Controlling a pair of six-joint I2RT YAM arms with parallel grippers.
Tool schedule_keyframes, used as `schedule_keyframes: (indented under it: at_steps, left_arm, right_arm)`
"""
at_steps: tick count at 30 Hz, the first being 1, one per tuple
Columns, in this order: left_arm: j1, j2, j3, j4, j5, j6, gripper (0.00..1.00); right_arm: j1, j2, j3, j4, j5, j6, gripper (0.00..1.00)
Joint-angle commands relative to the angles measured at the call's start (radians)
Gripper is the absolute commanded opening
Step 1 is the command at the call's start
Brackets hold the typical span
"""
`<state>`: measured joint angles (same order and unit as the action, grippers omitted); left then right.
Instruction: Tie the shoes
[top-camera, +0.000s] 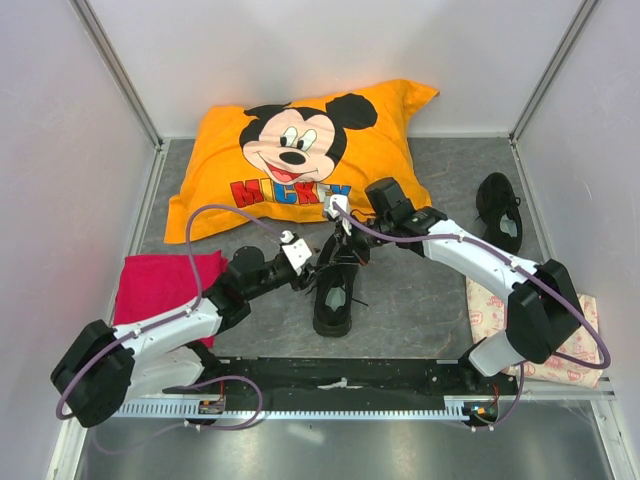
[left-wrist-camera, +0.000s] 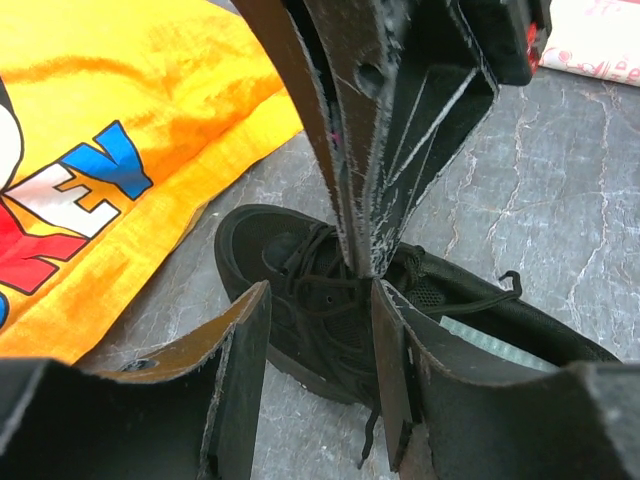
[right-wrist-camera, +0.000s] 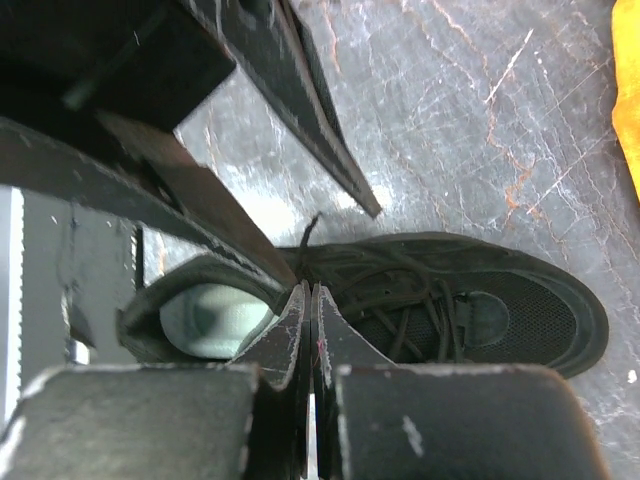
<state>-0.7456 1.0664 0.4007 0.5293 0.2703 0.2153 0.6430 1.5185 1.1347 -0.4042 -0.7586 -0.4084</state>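
Farthest back, a large orange fabric pillow printed with a cartoon mouse (top-camera: 300, 150) is laid on the grey marbled table (top-camera: 420, 300). A folded red cloth (top-camera: 160, 280) is seen off the pillow's near left corner. One black low-top lace-up sneaker (top-camera: 335, 295) is set just before the pillow's near edge, toe toward it; a second black sneaker (top-camera: 500, 210) lies beyond the pillow's right corner. Over the nearer sneaker's thin black laces (left-wrist-camera: 300, 262), the left gripper (left-wrist-camera: 322, 290) is held partly open with nothing gripped. The right gripper (right-wrist-camera: 310, 295) is pressed fully closed; whether a lace is pinched cannot be told.
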Motion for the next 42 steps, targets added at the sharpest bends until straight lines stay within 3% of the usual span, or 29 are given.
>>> schedule_keyframes:
  at_steps: [1,11,18,22,29,32,36,39,42]
  left_arm:
    - [-0.003,0.029,0.013,0.095,0.007,-0.021,0.50]
    - [-0.003,0.066,0.009,0.100,0.055,-0.037,0.44]
    - [-0.003,0.072,0.013,0.103,0.015,-0.070,0.39]
    - [-0.003,0.047,0.012,0.112,0.021,-0.116,0.52]
    - [-0.008,0.070,0.020,0.126,-0.025,-0.145,0.53]
    - [-0.008,0.092,0.035,0.115,-0.063,-0.143,0.43]
    - [-0.006,0.072,0.023,0.110,-0.063,-0.137,0.21]
    - [-0.008,0.044,0.000,0.106,-0.046,-0.120,0.14]
    - [-0.008,0.026,-0.014,0.103,-0.016,-0.111,0.14]
  right_arm:
    - [-0.003,-0.046,-0.012,0.079,-0.010,0.120,0.00]
    - [-0.002,-0.047,-0.019,0.108,0.004,0.164,0.00]
    - [-0.002,-0.052,-0.029,0.107,0.005,0.161,0.00]
    - [-0.003,-0.047,-0.027,0.117,0.008,0.166,0.00]
    - [-0.002,-0.041,-0.024,0.130,0.008,0.180,0.00]
    - [-0.002,-0.044,-0.027,0.128,0.010,0.183,0.00]
    - [-0.002,-0.052,-0.033,0.127,0.021,0.180,0.00]
    - [-0.005,-0.054,-0.039,0.123,0.022,0.175,0.00]
    - [-0.006,-0.055,-0.044,0.123,0.021,0.172,0.00]
